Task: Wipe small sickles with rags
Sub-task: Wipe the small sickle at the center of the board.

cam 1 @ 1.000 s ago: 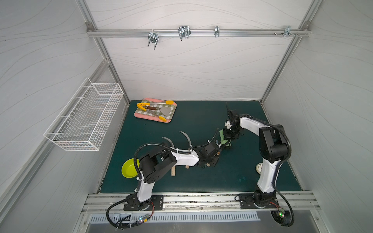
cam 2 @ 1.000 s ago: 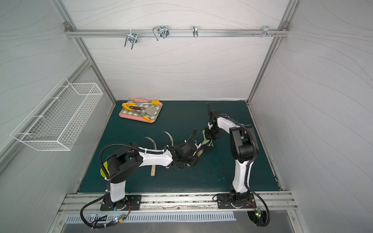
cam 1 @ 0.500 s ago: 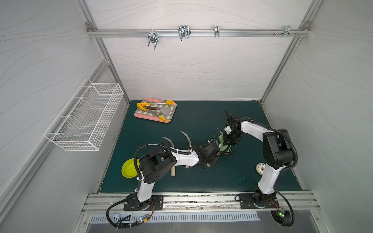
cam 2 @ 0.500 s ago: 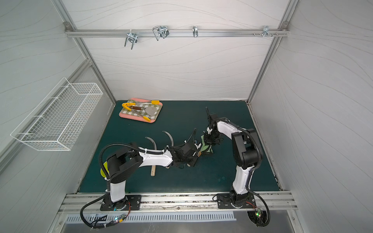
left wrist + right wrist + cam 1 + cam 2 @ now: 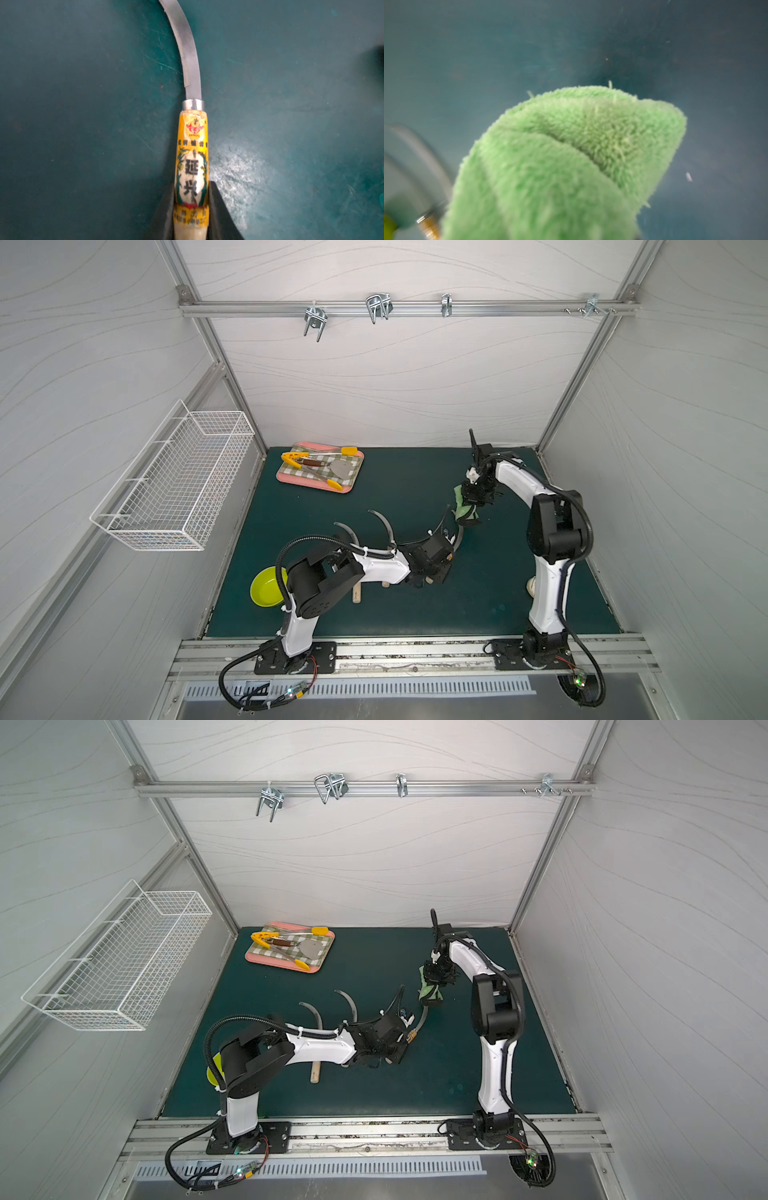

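Dark green mat (image 5: 374,506) inside a white-walled booth, with a hook-studded rail across the back. On the side wall at 9 o'clock, a white wire basket (image 5: 174,481). Toward 10 o'clock on the mat, a pink-rimmed checked tray (image 5: 291,472) carrying yellow-tipped tongs (image 5: 291,459) and a spatula (image 5: 343,467). At 8 o'clock, a lime bowl (image 5: 268,587), partly behind the left arm.

Near the mat's centre, the left gripper (image 5: 190,187), clenched on the yellow-labelled wooden handle of the held sickle (image 5: 192,145), its serrated grey blade curving away toward 1 o'clock. At the blade's far end, the green rag (image 5: 463,512), bunched and hanging from the right gripper (image 5: 473,494), pinched firmly there. In the right wrist view, fluffy folds across most of the picture and the held blade hidden behind them; contact impossible to judge.

Flat on the mat at 9 o'clock of the held tool, a second sickle (image 5: 384,523), and just beyond it, again at 9 o'clock, a third sickle (image 5: 347,531). Handles mostly under the left forearm, with one pale wooden end poking out toward 6 o'clock.
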Robot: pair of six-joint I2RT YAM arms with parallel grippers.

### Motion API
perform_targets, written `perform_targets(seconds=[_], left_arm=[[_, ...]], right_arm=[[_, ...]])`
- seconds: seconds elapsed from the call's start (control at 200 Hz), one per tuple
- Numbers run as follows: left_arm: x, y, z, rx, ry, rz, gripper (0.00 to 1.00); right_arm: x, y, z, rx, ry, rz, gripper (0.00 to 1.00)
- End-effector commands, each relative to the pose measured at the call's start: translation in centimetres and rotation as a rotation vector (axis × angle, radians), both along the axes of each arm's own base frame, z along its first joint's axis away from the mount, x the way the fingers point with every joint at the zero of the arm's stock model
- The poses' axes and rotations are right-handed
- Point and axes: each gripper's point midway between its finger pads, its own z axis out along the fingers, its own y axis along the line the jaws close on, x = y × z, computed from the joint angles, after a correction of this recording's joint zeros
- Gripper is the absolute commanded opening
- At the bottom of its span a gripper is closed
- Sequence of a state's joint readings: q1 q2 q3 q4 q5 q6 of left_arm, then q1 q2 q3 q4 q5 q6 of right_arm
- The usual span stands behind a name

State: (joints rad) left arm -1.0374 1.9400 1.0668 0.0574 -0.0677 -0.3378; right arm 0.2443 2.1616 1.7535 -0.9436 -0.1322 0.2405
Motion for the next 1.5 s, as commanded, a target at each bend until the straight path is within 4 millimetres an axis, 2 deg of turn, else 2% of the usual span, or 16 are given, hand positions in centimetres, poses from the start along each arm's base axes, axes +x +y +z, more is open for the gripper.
perform_targets(seconds=[0.0,0.115,0.235,0.555,0.675,0.77,0.94,1.141,1.231,1.326,1.496], left_arm=[[-1.7,2.1,-3.8,0.117,0.086,0.006,0.0],[-1.5,2.0,-3.9,0.117,0.087,0.009,0.0],[-1.4,1.8,-3.8,0.111,0.086,0.015,0.0],[-1.1,1.8,-3.2,0.107,0.065,0.023,0.0],[-0.9,1.7,-3.1,0.111,0.059,0.022,0.0],[-1.0,1.7,-3.3,0.116,0.065,0.02,0.0],[-1.0,2.0,-3.6,0.139,0.075,0.026,0.0],[-1.0,2.1,-3.2,0.17,0.086,0.021,0.33],[-1.0,2.1,-2.7,0.186,0.087,0.015,0.41],[-0.7,1.8,-2.2,0.197,0.081,0.003,0.46],[-0.3,1.2,-1.9,0.238,0.091,-0.021,0.46]], right_arm=[[-2.2,-0.7,-2.6,-0.061,0.137,0.048,0.13],[-3.6,-0.9,-4.3,-0.097,0.193,0.076,0.13],[-5.8,-1.5,-5.0,-0.177,0.238,0.114,0.14],[-13.3,-1.0,-5.2,-0.138,0.283,0.104,0.14],[-15.9,0.1,-5.2,-0.067,0.29,0.089,0.14],[-17.1,0.8,-4.9,-0.03,0.283,0.091,0.14],[-17.0,0.6,-2.8,0.011,0.209,0.055,0.14],[-14.7,-1.0,1.0,0.057,0.067,-0.027,0.14],[-14.2,-1.5,2.1,0.078,0.021,-0.049,0.14],[-13.9,-2.0,2.5,0.103,-0.005,-0.062,0.15],[-14.0,-2.9,2.3,0.133,-0.018,-0.087,0.15]])
